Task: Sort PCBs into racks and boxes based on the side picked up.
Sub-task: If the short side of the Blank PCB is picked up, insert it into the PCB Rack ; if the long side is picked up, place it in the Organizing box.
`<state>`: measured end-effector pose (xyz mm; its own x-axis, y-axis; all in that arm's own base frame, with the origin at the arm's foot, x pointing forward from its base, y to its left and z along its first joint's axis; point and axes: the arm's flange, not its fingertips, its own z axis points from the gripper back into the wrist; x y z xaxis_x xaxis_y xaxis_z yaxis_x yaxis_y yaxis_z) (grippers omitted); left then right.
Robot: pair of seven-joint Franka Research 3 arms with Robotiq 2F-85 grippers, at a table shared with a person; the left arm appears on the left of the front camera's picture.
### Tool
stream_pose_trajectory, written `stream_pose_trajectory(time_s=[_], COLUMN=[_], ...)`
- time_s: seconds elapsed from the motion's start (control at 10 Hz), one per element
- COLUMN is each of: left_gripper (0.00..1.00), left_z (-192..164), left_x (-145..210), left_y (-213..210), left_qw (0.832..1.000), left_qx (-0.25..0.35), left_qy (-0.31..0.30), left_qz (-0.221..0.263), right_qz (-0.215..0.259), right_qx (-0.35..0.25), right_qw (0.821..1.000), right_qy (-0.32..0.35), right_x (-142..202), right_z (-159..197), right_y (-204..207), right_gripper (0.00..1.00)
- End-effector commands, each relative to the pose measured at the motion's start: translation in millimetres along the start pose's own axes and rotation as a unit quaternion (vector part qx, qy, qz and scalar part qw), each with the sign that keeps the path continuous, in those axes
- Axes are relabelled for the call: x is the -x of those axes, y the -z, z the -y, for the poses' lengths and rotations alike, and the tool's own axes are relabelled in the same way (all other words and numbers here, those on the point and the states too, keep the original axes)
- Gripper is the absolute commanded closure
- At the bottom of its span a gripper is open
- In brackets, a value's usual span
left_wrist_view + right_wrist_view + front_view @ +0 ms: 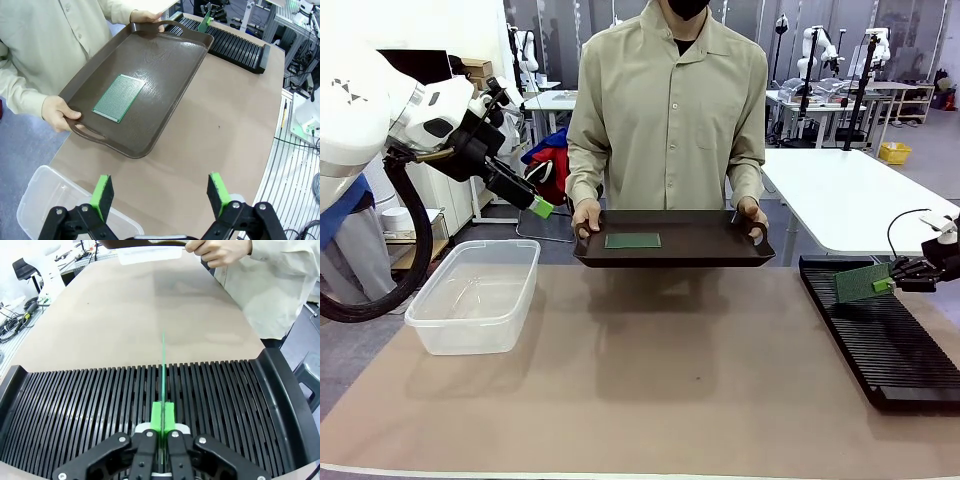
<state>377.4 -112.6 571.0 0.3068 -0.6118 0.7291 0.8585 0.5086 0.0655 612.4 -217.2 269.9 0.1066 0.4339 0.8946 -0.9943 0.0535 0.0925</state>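
Tan matting covered the shared counter (pixel 650 380), with other workbenches in the room behind. At the far side, a person in a beige shirt (pixel 670 110) held a dark brown handled plastic tray (pixel 720 247) level above the counter's far edge, apparently offering it within the arms' reach. One thin flat green rectangular circuit board (pixel 632 241) lay flat on the tray, a little toward the robot's left. The left wrist view showed this board (pixel 119 97) with a finely dotted face up.

The left gripper (pixel 542 208) hung raised on the robot's left, above and beyond a clear rectangular plastic tub (pixel 438 322) that stood empty on the counter. Its jaws stood wide apart with nothing between the green pads (pixel 103 192). They pointed toward the tray, probably poised to collect the lying board.

On the robot's right, the right gripper (pixel 886 285) was clamped on one edge of a second green circuit board (pixel 858 283). It held the board over a long low black slotted rack (pixel 890 345). In the right wrist view the board (pixel 163 352) appeared as a thin line running along one slot near the middle of the row, likely so that it could slide straight down between the ribs. Whether its lower edge had entered the slot could not be told.
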Motion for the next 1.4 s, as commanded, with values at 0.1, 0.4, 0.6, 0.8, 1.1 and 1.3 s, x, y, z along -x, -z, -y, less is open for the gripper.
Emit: stream_pose_trajectory(time_s=[0.1,0.4,0.6,0.8,1.1,1.3], left_gripper=[0.00,0.00,0.00,0.00,0.00,0.00], left_z=[0,0,0,0,0,0], left_x=[1,1,1,1,1,1], left_y=[1,1,1,1,1,1], left_qw=[1.000,1.000,1.000,1.000,1.000,1.000], left_qx=[0.002,0.002,0.002,0.002,0.002,0.002], left_qy=[0.002,0.002,0.002,0.002,0.002,0.002], left_qz=[-0.002,-0.002,-0.002,-0.002,-0.002,-0.002], right_qz=[0.000,0.002,0.004,0.003,0.004,0.006], right_qx=[0.001,-0.014,-0.015,-0.019,-0.017,-0.021], right_qw=[1.000,1.000,1.000,1.000,1.000,0.999], right_qy=[-0.002,0.001,-0.002,-0.006,-0.010,-0.024], right_x=[0,1,1,0,-2,-11], right_z=[0,0,-1,-1,-2,-8], right_y=[1,-1,-2,-2,-2,-2], right_gripper=[0.98,0.78,0.59,0.40,0.38,0.19])
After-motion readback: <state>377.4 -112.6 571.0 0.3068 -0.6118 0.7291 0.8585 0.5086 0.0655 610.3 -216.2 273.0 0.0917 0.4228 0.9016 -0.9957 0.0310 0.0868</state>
